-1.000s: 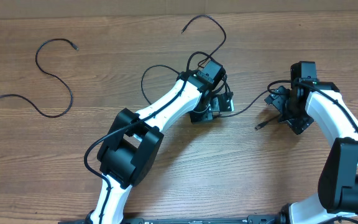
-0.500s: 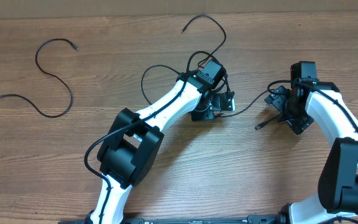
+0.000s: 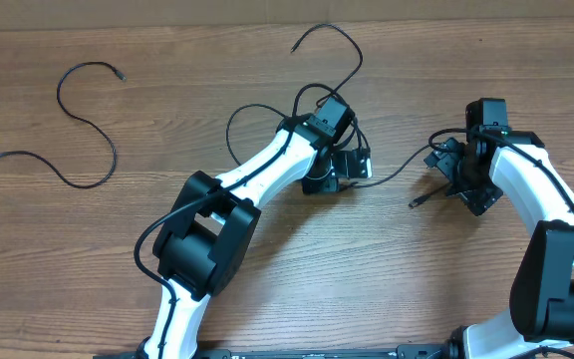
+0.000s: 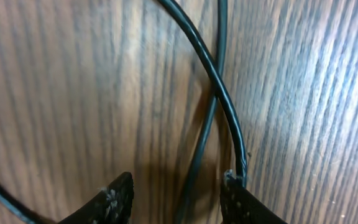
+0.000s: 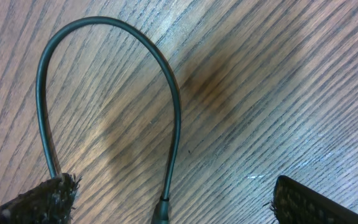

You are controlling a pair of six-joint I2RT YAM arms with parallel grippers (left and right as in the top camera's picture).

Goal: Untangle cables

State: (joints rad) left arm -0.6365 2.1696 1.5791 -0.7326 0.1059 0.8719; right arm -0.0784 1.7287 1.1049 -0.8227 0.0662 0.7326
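At table (image 3: 68,249) centre, left tool (image 4: 176,198) half open astride 1 of 2 crossed cables (image 4: 218,93), right tool (image 5: 176,199) wide open, fingertips (image 4: 114,199) in view

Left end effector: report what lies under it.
Two black cables cross on the wooden table ahead of the left end effector's spread fingers. In the overhead view the arm covers that crossing.
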